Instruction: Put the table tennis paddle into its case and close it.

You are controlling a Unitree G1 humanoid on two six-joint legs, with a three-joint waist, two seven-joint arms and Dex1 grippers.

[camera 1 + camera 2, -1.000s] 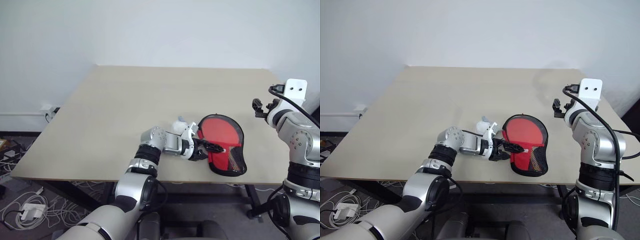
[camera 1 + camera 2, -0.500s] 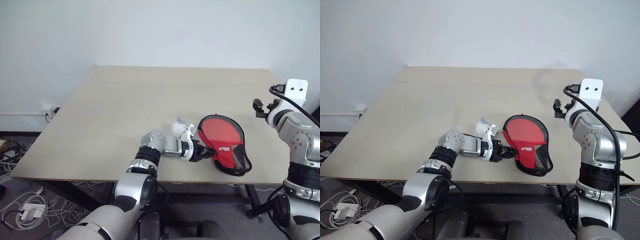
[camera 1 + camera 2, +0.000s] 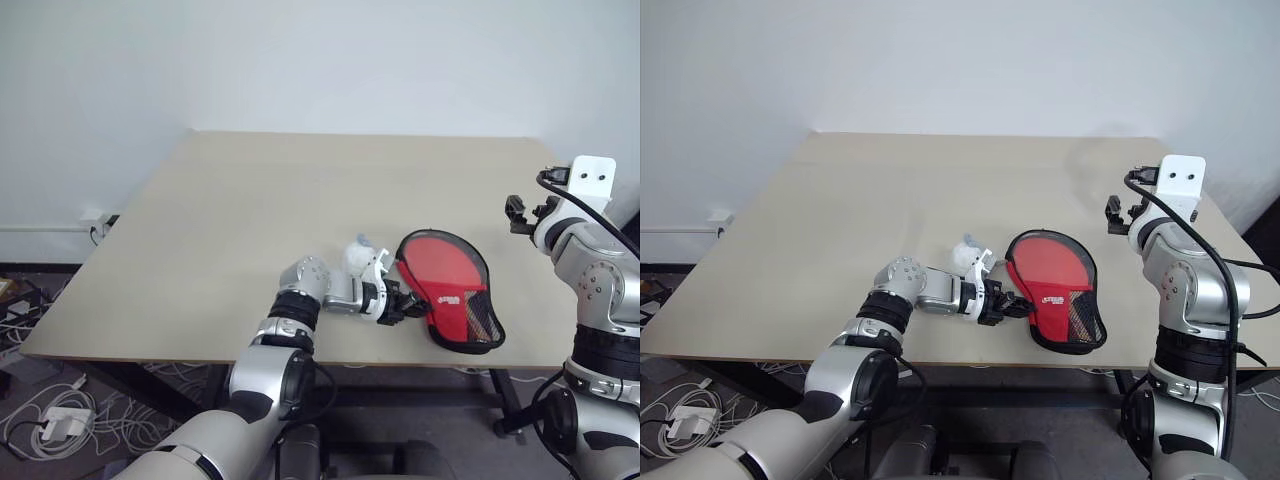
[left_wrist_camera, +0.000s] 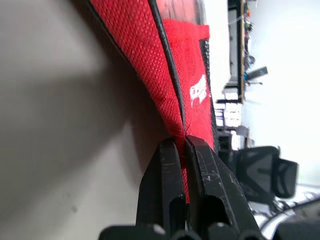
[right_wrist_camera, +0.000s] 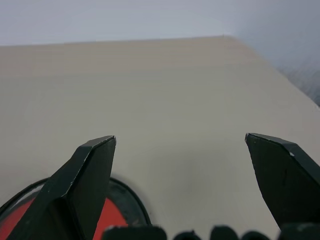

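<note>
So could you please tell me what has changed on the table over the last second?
The left gripper has shut on the edge of the case, near its narrow end; a second ago its fingers were open around that spot. The narrow end of the case has swung toward the robot's right. The right gripper stayed open and raised over the table, away from the case.

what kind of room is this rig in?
Probably a lab or office workroom: a plain wooden table against a bare white wall, loose cables and a power strip on the floor, and a black office chair nearby.
</note>
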